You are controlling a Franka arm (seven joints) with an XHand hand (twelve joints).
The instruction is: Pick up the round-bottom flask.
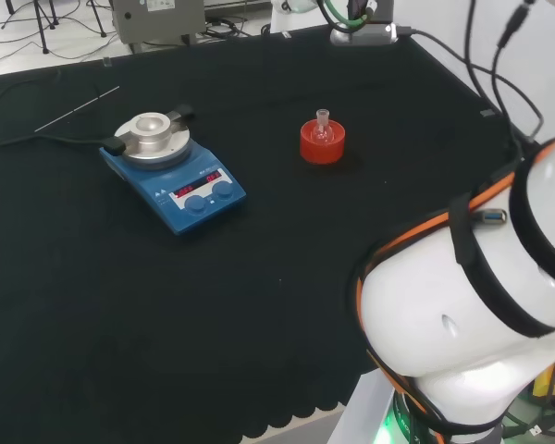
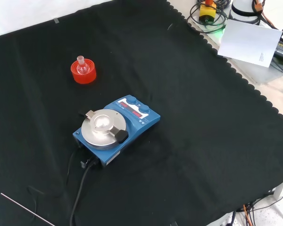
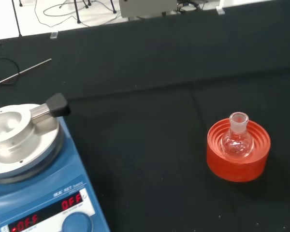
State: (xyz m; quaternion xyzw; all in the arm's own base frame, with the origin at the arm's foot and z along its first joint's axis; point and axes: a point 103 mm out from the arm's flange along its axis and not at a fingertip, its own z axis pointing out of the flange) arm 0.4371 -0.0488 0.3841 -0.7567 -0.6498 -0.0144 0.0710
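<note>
Clear glass, the round-bottom flask (image 1: 322,129) stands upright with its neck up in a red ribbed stand (image 1: 322,143) on the black-clothed desk (image 1: 259,305). In the head view it sits right of a blue hotplate stirrer (image 1: 173,172) and well apart from it, with bare cloth all round. The stirrer's red display is lit, and two blue knobs sit below it. A thin metal rod (image 1: 77,108) lies near the desk's far left edge. Whether the robot hand is released or clenched I cannot tell.
</note>
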